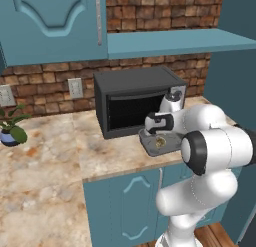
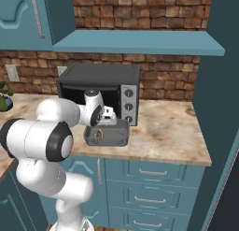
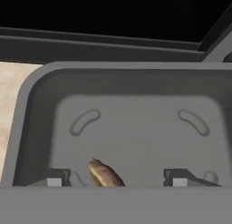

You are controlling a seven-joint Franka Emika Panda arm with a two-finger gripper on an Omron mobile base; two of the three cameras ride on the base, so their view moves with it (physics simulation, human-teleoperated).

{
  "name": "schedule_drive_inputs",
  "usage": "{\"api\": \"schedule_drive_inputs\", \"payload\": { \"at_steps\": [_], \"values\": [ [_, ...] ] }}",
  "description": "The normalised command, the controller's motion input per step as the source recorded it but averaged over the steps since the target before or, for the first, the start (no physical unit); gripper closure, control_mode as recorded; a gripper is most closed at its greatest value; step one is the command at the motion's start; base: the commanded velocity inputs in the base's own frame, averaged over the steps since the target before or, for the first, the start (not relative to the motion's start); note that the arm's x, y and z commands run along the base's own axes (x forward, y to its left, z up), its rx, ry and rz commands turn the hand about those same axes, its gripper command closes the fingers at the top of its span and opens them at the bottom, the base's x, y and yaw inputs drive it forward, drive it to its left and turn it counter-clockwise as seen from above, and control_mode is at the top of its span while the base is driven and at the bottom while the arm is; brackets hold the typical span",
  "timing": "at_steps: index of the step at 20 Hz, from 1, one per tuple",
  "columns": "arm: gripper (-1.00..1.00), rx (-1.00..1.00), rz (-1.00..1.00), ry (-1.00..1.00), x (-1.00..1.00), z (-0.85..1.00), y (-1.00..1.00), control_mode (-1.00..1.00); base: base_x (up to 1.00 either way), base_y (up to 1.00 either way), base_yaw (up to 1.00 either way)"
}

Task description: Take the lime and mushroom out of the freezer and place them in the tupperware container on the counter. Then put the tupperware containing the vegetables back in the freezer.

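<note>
Hovering over tupperware container (image 3: 136, 82), hand (image 3: 117, 177) spread, empty, mushroom (image 3: 104, 173) between fingertips, seemingly loose.

Speckled tan mushroom (image 3: 105, 174), dark grey tupperware container (image 3: 31, 109), marbled beige counter (image 1: 45, 156)

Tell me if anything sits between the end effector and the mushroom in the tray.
Nothing visible does. The end effector hangs open right over the tray, and the mushroom lies on the tray floor between its fingertips, with no other object in the gap.
</note>
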Motion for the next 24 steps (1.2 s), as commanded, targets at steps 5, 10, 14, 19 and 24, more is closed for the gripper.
{"api": "schedule_drive_inputs", "payload": {
  "at_steps": [5, 10, 14, 19, 24],
  "values": [
    [-1.0, 0.02, 0.04, -0.2, 0.2, 0.04, 0.0, -1.0, 0.0, 0.0, 0.0],
    [-1.0, 0.03, -0.01, -0.15, -0.39, 0.6, -0.06, -1.0, 0.0, 0.0, 0.0],
    [-1.0, -0.03, -0.07, -0.04, -0.67, 1.0, 0.0, -1.0, 0.0, 0.0, 0.0],
    [-1.0, 0.04, -0.06, 0.0, -0.78, 1.0, 0.0, -1.0, 0.0, 0.0, 0.0],
    [-1.0, 0.13, -0.04, -0.01, -1.0, 1.0, 0.0, -1.0, 0.0, 0.0, 0.0]
  ]
}}
